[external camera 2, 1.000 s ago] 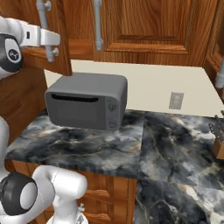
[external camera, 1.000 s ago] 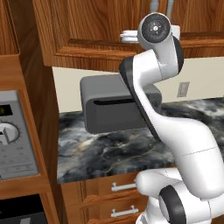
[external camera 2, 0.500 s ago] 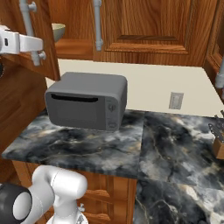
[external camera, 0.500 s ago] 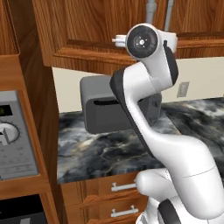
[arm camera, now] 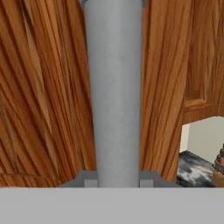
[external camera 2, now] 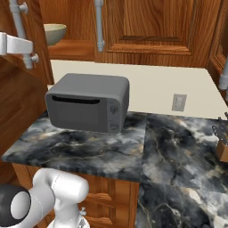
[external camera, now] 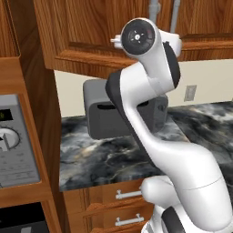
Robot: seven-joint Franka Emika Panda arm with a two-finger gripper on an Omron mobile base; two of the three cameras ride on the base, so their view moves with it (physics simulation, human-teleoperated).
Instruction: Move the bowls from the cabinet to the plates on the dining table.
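Wooden cabinet (external camera 2: 147, 26) door swung open at left, one bowl (external camera 2: 52, 32) visible on its shelf.
One silver bar handle (arm camera: 114, 87) sits dead centre in the hand view, very close; finger state cannot tell. One grey toaster oven (external camera 2: 89, 102) on the marbled counter (external camera 2: 89, 149) below; two drawers (external camera: 123, 205) under it.

1. Bowl (external camera 2: 54, 33): left side hidden by open door's edge.
2. Gripper fingertips: not discernible in hand view; handle (arm camera: 114, 87) runs off top.
3. Knife block (external camera 2: 221, 142): cropped at right edge.
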